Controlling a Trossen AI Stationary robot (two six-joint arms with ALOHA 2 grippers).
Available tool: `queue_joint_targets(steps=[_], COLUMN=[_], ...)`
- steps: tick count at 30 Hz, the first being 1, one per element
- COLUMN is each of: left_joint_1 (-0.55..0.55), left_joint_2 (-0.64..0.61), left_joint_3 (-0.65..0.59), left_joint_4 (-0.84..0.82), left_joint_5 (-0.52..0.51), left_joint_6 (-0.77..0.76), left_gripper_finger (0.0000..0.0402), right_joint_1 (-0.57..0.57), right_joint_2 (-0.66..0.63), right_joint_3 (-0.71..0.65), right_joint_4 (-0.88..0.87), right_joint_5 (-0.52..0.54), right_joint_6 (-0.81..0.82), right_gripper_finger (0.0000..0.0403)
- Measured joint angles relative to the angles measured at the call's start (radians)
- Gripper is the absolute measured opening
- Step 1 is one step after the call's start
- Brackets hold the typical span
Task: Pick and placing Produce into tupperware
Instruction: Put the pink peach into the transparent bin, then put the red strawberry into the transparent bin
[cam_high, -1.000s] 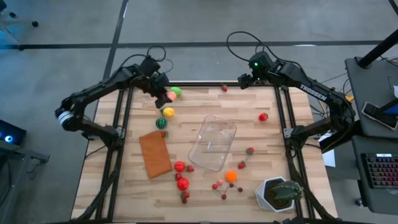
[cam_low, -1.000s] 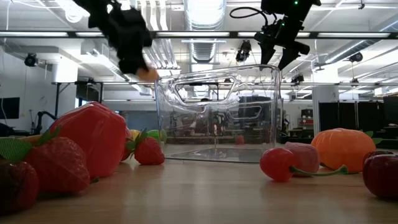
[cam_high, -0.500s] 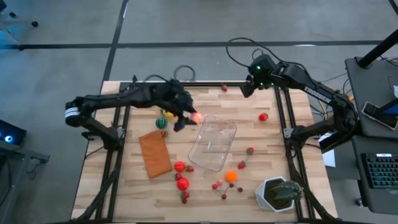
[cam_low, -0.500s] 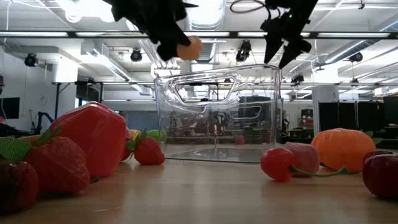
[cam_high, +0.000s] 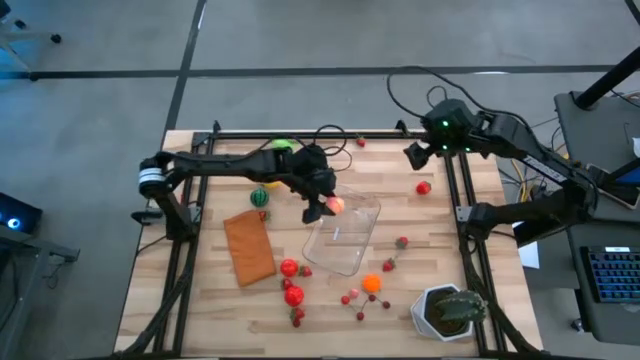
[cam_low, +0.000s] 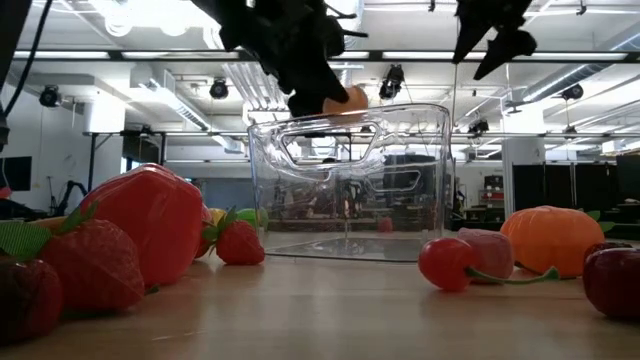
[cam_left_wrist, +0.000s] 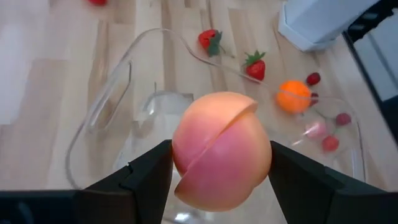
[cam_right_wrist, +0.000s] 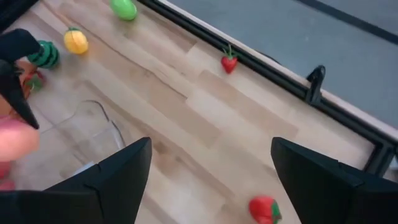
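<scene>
Above the desk (cam_high: 200, 300), a pink-orange peach (cam_high: 336, 205) is clamped by the left gripper (cam_high: 326, 204) over the tupperware (cam_high: 342, 232) rim; the right gripper (cam_high: 413, 156) is spread wide, empty.

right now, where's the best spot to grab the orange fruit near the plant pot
Grip the orange fruit across its round middle, coming straight down. It sits low on the table with small red berries close beside it, so a side approach looks crowded.

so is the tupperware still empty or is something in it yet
Empty: the tupperware holds nothing; the left gripper holds the peach above its rim.
</scene>
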Motion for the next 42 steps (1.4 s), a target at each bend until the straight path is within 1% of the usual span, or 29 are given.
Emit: queue_joint_targets(steps=[2,6,8,13,17,20,27,31,36,42], left_joint_1=[-0.001,-0.004,-0.012,-0.02,-0.019,-0.019,-0.013,-0.006,-0.006,-0.006], left_joint_2=[0.017,0.04,0.048,0.052,0.049,0.038,-0.056,-0.146,-0.271,-0.4], left_joint_3=[0.001,0.001,0.001,0.001,0.001,0.001,0.0,-0.009,-0.068,-0.17], left_joint_4=[0.011,0.012,0.02,0.09,0.088,0.09,0.052,-0.05,-0.165,-0.22], left_joint_5=[0.001,0.003,0.004,0.009,0.008,0.009,0.009,0.009,0.009,0.001], left_joint_6=[-0.044,-0.178,-0.189,-0.188,-0.188,-0.189,-0.238,-0.239,-0.241,-0.241], left_gripper_finger=[0.0228,0.023,0.0236,0.0281,0.032,0.0337,0.0341,0.0341,0.0341,0.0341], right_joint_1=[0.01,0.027,0.034,0.053,0.06,0.06,0.06,0.06,0.06,0.062], right_joint_2=[-0.025,-0.07,-0.088,-0.115,-0.13,-0.132,-0.133,-0.131,-0.111,-0.062], right_joint_3=[-0.009,-0.031,-0.04,-0.043,-0.043,-0.044,-0.043,-0.043,-0.043,-0.043], right_joint_4=[-0.009,-0.023,-0.028,-0.062,-0.073,-0.072,-0.06,-0.042,-0.009,0.058], right_joint_5=[0.0,-0.001,0.0,-0.001,-0.002,-0.002,-0.001,-0.005,-0.004,0.004], right_joint_6=[0.031,0.073,0.091,0.121,0.113,0.116,0.074,0.043,0.018,0.028], right_gripper_finger=[0.0322,0.0322,0.0322,0.0322,0.0322,0.0322,0.0322,0.0322,0.0322,0.0322])
